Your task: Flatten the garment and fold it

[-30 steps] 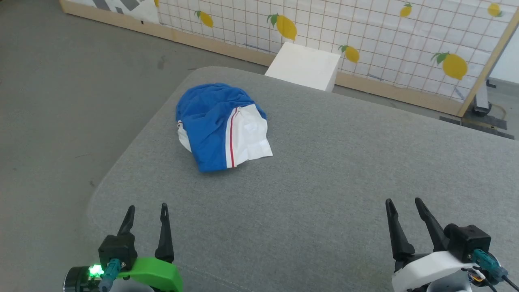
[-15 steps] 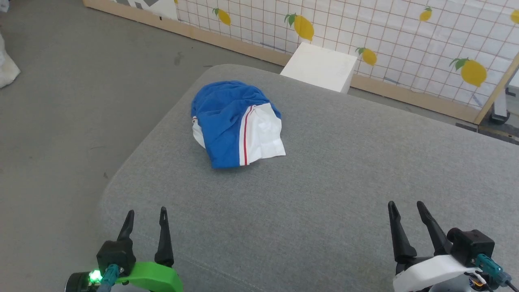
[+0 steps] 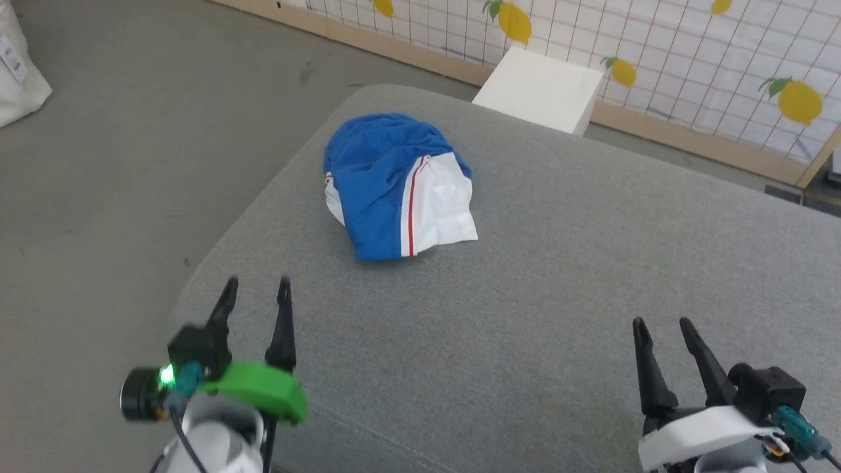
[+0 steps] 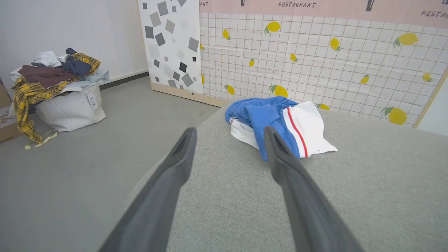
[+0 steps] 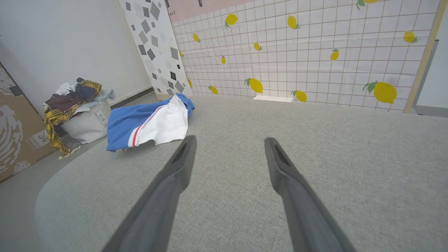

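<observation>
We see the garment (image 3: 394,190), a royal-blue soft jersey T-shirt w/ a white sleeve panel & thin red stripe. It lies crumpled in a heap on the grey fabric-covered tabletop (image 3: 525,315), near the far-left rounded corner. The blue bulk is bunched toward the far side. The white part w/ the red stripe faces us & to the right, its hem flat on the surface. A bit more white pokes out at the heap's left edge.

Our left pincer (image 3: 257,282), on the green-shelled wrist, hovers over the near-left corner of the tabletop. Its fingers are apart w/ nothing btw them, pointing toward the garment but well short of it. Our right pincer (image 3: 661,323), on the white-shelled wrist, sits at near right. Fingers are spread too, empty, well apart from the garment.

Beyond the tabletop a white block-shaped box (image 3: 540,89) stands by the lemon-print grid wall panel (image 3: 690,59). On the grey floor (image 3: 131,164) to the left there's a white fabric laundry bag (image 4: 70,105) heaped w/ mixed clothes.
</observation>
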